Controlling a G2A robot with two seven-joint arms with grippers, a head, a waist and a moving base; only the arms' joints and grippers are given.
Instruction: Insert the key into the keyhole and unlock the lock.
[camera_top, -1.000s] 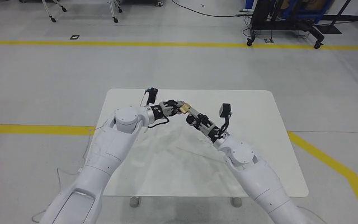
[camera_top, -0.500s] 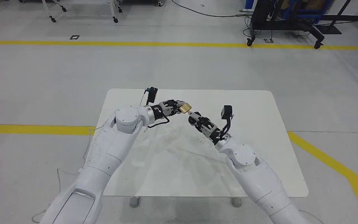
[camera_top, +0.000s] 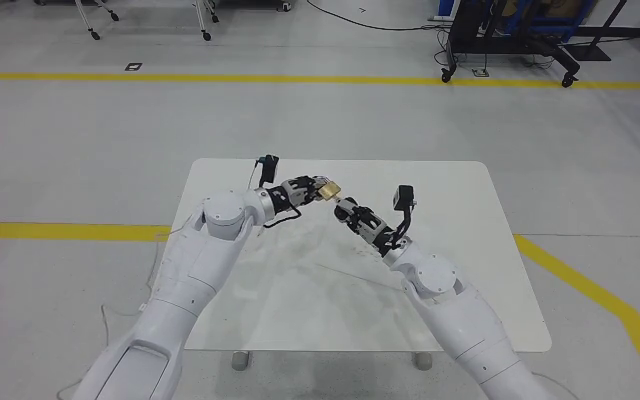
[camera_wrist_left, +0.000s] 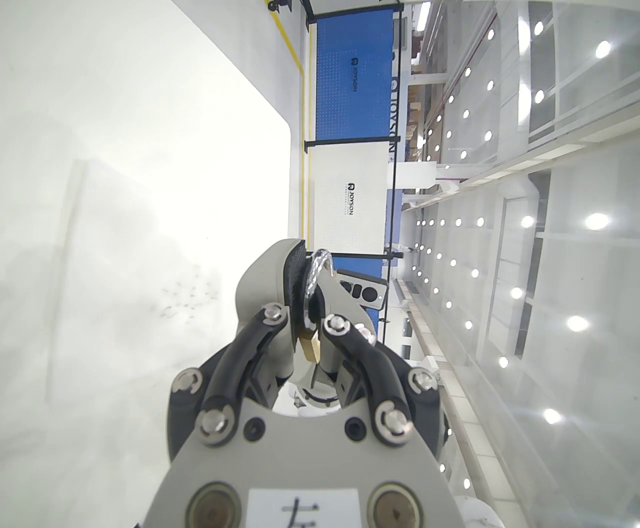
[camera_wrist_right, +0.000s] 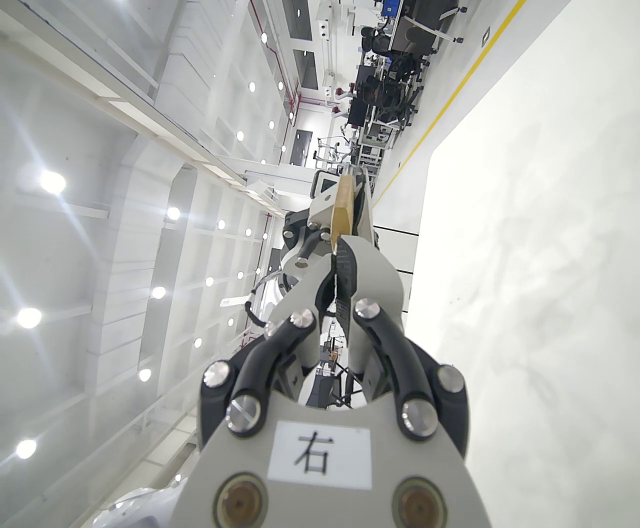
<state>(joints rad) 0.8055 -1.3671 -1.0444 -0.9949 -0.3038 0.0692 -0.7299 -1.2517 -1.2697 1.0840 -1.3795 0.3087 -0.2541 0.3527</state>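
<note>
L gripper (camera_wrist_left: 307, 272) holds lock (camera_wrist_left: 311, 347), R gripper (camera_wrist_right: 336, 250) (prob. key (camera_wrist_right: 326, 292))

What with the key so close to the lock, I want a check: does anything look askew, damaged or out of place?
Nothing stands out. The left tool holds the lock above the table, and the right tool, pinching the key, lines up with the lock's end.

Brass padlock (camera_top: 329, 189), silver shackle (camera_wrist_left: 309, 290) clamped in left pincer (camera_wrist_left: 314, 272), raised above table (camera_top: 450, 190)

one brass padlock (camera_top: 328, 189), one key (camera_wrist_right: 326, 292), one table (camera_top: 450, 300), two grippers: left gripper (camera_wrist_left: 307, 280), right gripper (camera_wrist_right: 341, 255).
</note>
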